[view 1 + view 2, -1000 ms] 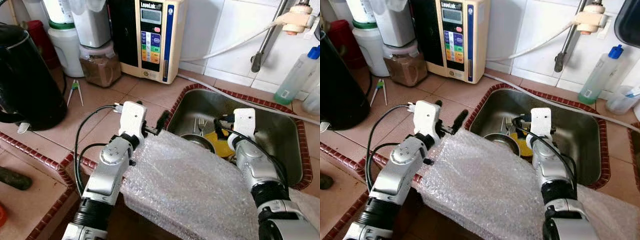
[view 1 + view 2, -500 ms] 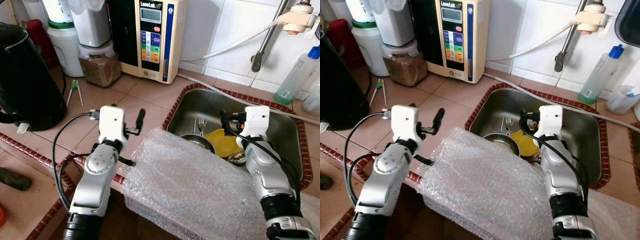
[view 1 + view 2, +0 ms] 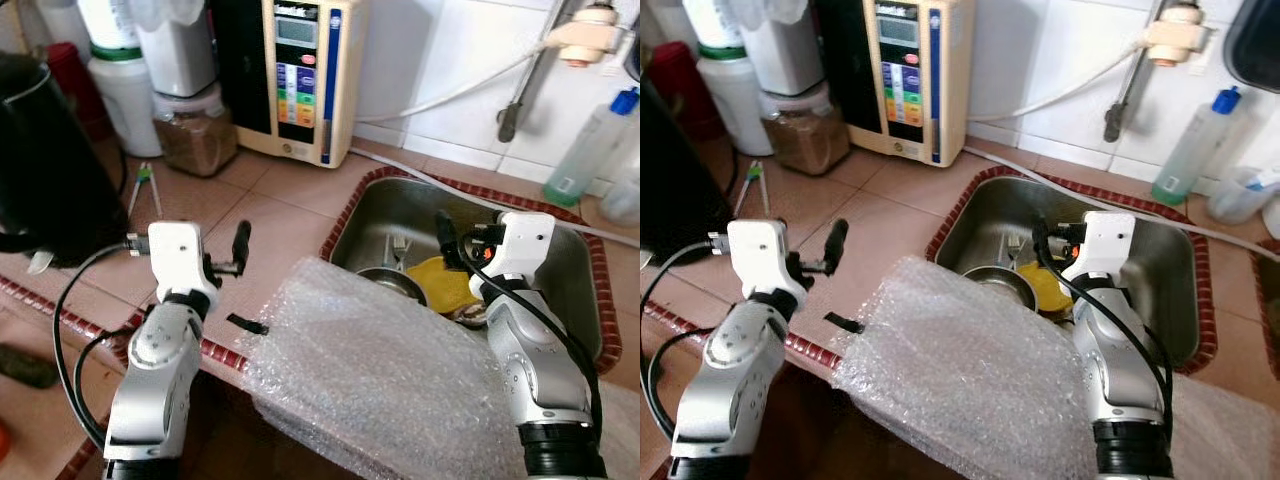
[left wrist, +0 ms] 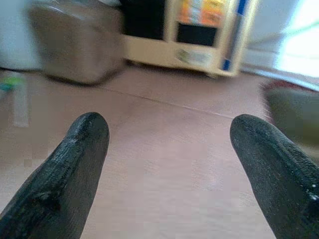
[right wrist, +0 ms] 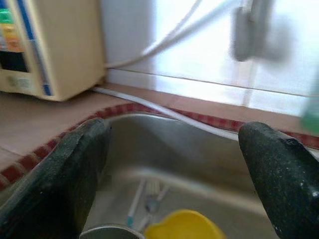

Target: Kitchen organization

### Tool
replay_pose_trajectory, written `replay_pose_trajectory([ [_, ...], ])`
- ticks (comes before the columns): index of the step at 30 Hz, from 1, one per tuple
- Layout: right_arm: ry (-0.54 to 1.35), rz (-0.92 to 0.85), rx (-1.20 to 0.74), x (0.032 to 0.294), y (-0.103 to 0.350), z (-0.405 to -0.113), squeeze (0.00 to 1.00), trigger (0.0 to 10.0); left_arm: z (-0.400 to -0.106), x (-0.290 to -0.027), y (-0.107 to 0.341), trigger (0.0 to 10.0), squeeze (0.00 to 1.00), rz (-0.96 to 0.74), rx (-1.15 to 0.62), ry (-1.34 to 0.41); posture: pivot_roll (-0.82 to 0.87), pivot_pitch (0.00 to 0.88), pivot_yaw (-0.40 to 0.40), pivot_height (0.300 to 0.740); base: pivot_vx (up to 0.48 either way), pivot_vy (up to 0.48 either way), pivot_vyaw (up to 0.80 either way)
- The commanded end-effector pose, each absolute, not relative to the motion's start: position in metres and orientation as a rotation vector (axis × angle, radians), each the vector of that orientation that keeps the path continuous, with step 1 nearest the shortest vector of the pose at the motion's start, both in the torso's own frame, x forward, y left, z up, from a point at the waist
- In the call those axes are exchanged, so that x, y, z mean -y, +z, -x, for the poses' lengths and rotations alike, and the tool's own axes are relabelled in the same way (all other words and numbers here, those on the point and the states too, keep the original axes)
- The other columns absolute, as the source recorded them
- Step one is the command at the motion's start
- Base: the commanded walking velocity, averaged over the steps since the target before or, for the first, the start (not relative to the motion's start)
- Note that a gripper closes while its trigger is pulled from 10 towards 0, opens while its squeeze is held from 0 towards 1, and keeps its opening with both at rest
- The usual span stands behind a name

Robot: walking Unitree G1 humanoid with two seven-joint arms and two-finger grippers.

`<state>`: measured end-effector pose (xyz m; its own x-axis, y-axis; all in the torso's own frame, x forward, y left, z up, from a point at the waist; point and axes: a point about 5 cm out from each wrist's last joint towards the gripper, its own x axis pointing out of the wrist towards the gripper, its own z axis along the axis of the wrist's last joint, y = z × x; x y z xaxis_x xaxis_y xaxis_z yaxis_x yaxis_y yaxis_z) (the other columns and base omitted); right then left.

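Both grippers empty with fingers spread, left gripper [image 3: 238, 262] over the tiled counter [image 3: 290, 200], right gripper [image 3: 447, 240] above the sink [image 3: 570, 270]; unheld bubble wrap sheet [image 3: 380, 370] overhangs the counter edge and may slide floorward or into the dishes.

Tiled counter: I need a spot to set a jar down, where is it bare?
Bare terracotta tiled counter lies between the cream water ionizer, the steel sink and the open left gripper. Crowded: the back corner by the brown-filled canister, the sink with its yellow dish, and the bubble-wrap sheet over the front edge.
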<state>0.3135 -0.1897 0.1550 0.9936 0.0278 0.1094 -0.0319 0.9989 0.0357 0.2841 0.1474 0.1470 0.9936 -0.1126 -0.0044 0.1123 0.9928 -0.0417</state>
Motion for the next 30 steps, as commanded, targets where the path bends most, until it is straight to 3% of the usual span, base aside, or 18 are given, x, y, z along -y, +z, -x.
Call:
replay_pose_trajectory([
  [1,0.022,-0.034,0.104,0.192,0.157,-0.311,0.0,10.0,-0.282,-0.14,0.152,10.0,0.0,0.021,0.002,-0.158,-0.03,0.025,-0.002,0.74,0.0,0.0,-0.77],
  [17,0.041,0.004,0.133,0.187,0.174,-0.31,0.0,10.0,-0.278,-0.14,0.172,10.0,0.0,0.013,0.091,-0.152,-0.04,0.024,-0.009,0.74,0.0,0.0,-0.77],
  [30,0.047,0.042,0.186,0.185,0.188,-0.312,0.0,10.0,-0.279,-0.134,0.172,10.0,0.0,-0.012,0.088,-0.182,-0.04,0.016,-0.019,0.74,0.0,0.0,0.0],
])
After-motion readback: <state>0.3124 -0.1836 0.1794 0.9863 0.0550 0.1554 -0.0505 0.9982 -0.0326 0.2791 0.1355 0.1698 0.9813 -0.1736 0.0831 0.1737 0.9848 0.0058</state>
